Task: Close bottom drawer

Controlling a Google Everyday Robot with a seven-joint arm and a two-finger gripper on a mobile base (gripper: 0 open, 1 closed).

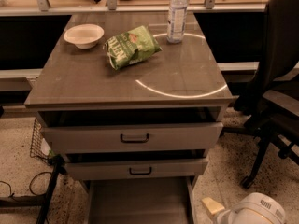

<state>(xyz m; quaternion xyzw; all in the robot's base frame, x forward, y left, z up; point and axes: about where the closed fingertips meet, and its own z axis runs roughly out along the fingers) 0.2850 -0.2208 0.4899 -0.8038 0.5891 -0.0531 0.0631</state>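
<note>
The bottom drawer (138, 202) of the grey cabinet is pulled far out. Its plain grey inner floor shows at the bottom edge of the camera view, and its front and handle are cut off below the frame. Above it sit the middle drawer (140, 169) and the upper drawer (134, 137), each with a black handle and each slightly ajar. My gripper (211, 205) is low at the bottom right, just right of the open drawer's right side and apart from it. The white arm (254, 211) is behind the gripper.
On the cabinet top (93, 85) stand a white bowl (84, 35), a green chip bag (132, 46) and a water bottle (177, 14). A black office chair (275, 92) stands close on the right. Cables and a wire basket (37, 141) lie on the floor at left.
</note>
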